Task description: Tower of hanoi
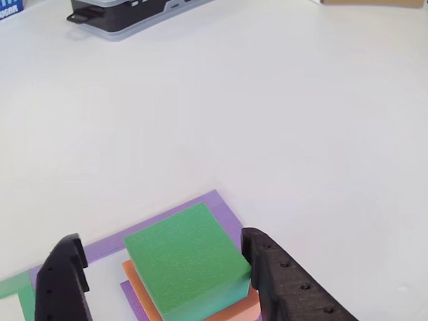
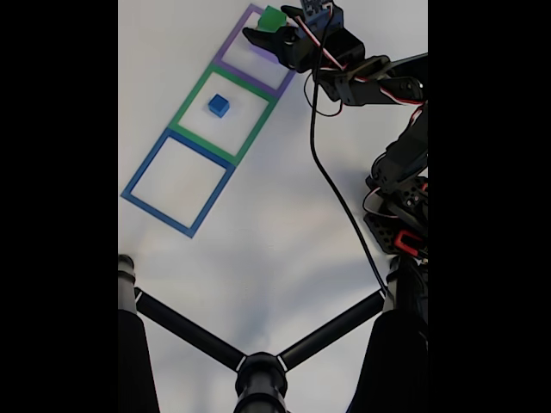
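Gripper [image 1: 164, 277] is spread wide with the green block [image 1: 187, 261] sitting right between its fingers, on top of an orange block [image 1: 231, 309] inside the purple square [image 1: 224, 212]. I'd drop a bit lower and centre up before squeezing, so just the green one lifts. Only the left finger looks clear of it; the right one looks right up against its corner, though it's hard to be sure from this angle.

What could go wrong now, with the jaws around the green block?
1. The green block sits on an orange block; closing too low may pinch both.
2. The block looks turned relative to the open gripper, so it may twist or slip.
3. A dropped block could land outside the purple square.
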Tool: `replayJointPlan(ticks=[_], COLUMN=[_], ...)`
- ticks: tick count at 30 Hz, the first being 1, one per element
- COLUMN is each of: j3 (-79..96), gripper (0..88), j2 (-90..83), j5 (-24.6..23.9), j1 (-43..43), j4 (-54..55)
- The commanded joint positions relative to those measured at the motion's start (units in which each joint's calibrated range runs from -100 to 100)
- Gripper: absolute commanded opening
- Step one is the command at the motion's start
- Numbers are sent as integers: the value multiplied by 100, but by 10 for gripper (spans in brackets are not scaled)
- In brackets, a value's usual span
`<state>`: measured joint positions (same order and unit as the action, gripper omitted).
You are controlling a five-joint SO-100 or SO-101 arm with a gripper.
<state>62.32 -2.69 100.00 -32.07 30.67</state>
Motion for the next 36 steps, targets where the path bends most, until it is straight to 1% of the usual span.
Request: replayJointPlan(ticks=[1, 8, 16, 21, 24, 27, 29, 31, 33, 36], j3=[-185, -149, -103, -121, -176, -358, -612, -1012, -1712, -3138], gripper=[192, 151, 74, 71, 64, 56, 51, 52, 53, 53], j2=[-52, -60, -68, -140, -412, -1093, -1678, -2263, -2744, -3089], j5=[0, 0, 0, 0, 0, 0, 0, 0, 0, 0], j1=[100, 168, 168, 168, 184, 260, 290, 374, 489, 733], j4=[126, 118, 102, 13, -376, -1436, -2464, -3548, -4868, -6818])
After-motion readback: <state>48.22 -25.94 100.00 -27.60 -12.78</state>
